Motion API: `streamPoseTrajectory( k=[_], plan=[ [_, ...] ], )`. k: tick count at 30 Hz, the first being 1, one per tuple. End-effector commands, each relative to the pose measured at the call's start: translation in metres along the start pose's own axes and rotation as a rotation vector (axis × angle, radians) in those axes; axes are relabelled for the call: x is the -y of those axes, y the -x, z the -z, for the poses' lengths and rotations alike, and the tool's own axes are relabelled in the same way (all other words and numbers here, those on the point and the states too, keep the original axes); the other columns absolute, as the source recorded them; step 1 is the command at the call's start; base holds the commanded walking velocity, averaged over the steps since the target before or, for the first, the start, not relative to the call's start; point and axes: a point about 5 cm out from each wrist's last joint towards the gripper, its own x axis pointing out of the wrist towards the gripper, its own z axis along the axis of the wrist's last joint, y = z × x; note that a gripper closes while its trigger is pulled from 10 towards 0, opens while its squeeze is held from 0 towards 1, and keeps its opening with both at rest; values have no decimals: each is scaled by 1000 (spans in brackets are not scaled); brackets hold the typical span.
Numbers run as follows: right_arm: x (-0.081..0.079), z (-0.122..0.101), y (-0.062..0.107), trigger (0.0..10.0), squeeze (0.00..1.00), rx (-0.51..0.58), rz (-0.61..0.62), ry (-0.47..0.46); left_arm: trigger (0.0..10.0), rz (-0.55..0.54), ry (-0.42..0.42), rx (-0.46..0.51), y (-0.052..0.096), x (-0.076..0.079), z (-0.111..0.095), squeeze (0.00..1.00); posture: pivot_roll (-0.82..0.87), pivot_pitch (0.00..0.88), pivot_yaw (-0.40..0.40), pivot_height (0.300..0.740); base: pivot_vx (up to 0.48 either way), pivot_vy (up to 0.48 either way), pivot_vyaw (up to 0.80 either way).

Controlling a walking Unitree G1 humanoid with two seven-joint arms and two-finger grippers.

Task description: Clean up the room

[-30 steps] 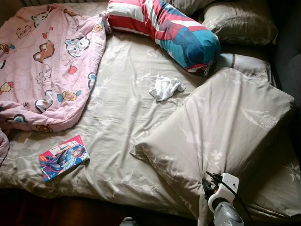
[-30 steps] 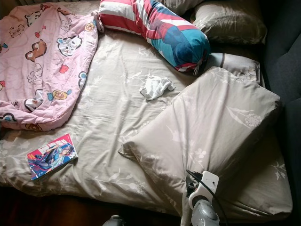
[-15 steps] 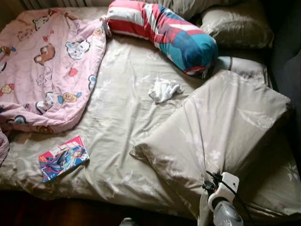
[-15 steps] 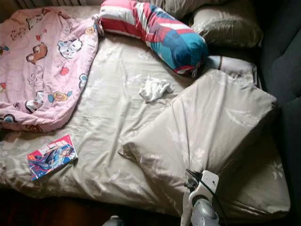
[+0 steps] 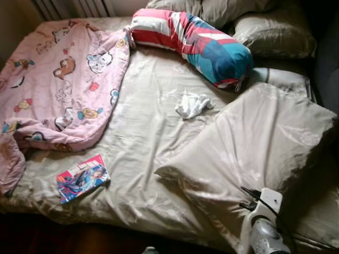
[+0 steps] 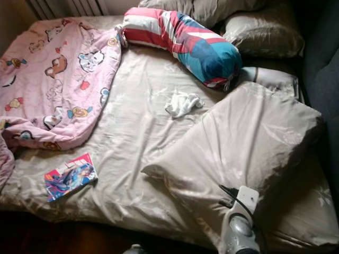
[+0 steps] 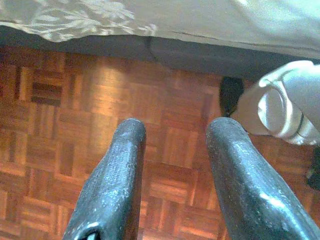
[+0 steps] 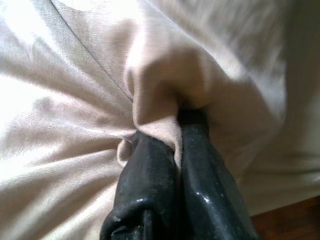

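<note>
A large beige pillow (image 5: 265, 143) lies askew on the right side of the bed (image 5: 143, 132). My right gripper (image 8: 175, 130) is shut on a fold of its cover at the near edge, seen from above at the right gripper (image 5: 245, 197). A small white crumpled cloth (image 5: 193, 104) lies mid-bed. A colourful magazine (image 5: 82, 179) rests near the bed's front left edge. A pink cartoon blanket (image 5: 58, 90) is bunched on the left. My left gripper (image 7: 175, 132) hangs open over the parquet floor (image 7: 75, 125) beside the bed.
A red, white and blue striped bolster (image 5: 196, 45) lies across the head of the bed, with more beige pillows (image 5: 275, 37) behind it. A curtain hangs at the far left. Dark floor (image 5: 79, 241) runs along the bed's near edge.
The whole view has shifted a little, showing more of the bed's far left and the curtain. My right gripper stays shut on the pillow's near edge.
</note>
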Motion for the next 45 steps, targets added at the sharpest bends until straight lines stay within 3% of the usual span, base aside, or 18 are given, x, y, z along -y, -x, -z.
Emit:
streamPoseTrajectory(
  k=[1, 9, 16, 20, 23, 24, 26, 27, 29, 34, 35, 37, 45],
  plan=[
    [35, -20, -7, 0, 0, 72, 157, -10, 10000, -12, 0, -90, 10, -3, 19, 0, 47, 283, 91, 740, 0, 0, 0],
    [90, -80, -10, 0, 0, 260, 407, -15, 10000, -11, -5, -96, 5, -3, 14, 0, 5, 267, 101, 740, 0, 0, 0],
    [158, -141, 7, 0, 0, 437, 709, -10, 10000, -3, -11, -102, 3, -2, 13, 0, -26, 268, 106, 740, 0, 0, 0],
    [183, -154, 15, 0, 0, 452, 790, -26, 10000, 1, -13, -105, 3, -2, 12, 0, -36, 269, 103, 740, 0, 0, 0],
    [188, -152, 14, 0, 0, 423, 781, -31, 10000, 2, -13, -106, 3, -2, 12, 0, -35, 271, 102, 740, 0, 0, 0],
    [185, -148, 12, 3020, 0, 397, 753, -46, 10000, 3, -13, -108, 3, -2, 12, 0, -37, 271, 102, 740, 0, 0, 0],
    [181, -143, 9, 3020, 0, 369, 725, -64, 10000, 4, -13, -109, 2, -2, 12, 0, -36, 271, 102, 740, 0, 0, 0],
    [177, -139, 7, 10000, 0, 358, 702, -60, 10000, 5, -14, -110, 2, -2, 12, 0, -34, 271, 103, 740, 0, 0, 0],
    [158, -117, 0, 10000, 0, 300, 645, -100, 10000, 8, -15, -112, 2, 0, 12, 0, -22, 270, 106, 740, 0, 0, 0],
    [146, -103, -2, 10000, 0, 269, 618, -101, 10000, 10, -15, -110, 1, 0, 11, 0, -15, 268, 107, 740, 0, 0, 0],
    [144, -101, -3, 10000, 98, 267, 613, -103, 10000, 9, -15, -110, 1, 0, 11, 0, -15, 268, 107, 740, 0, 0, 0],
    [140, -100, -3, 10000, 1000, 270, 607, -111, 10000, 8, -16, -110, 1, 0, 11, 0, -17, 266, 105, 740, 0, 0, 0],
    [136, -110, -1, 10000, 1000, 334, 596, -115, 10000, 9, -11, -110, 0, 1, 10, 0, -16, 258, 101, 740, 0, 0, 0]
  ],
)
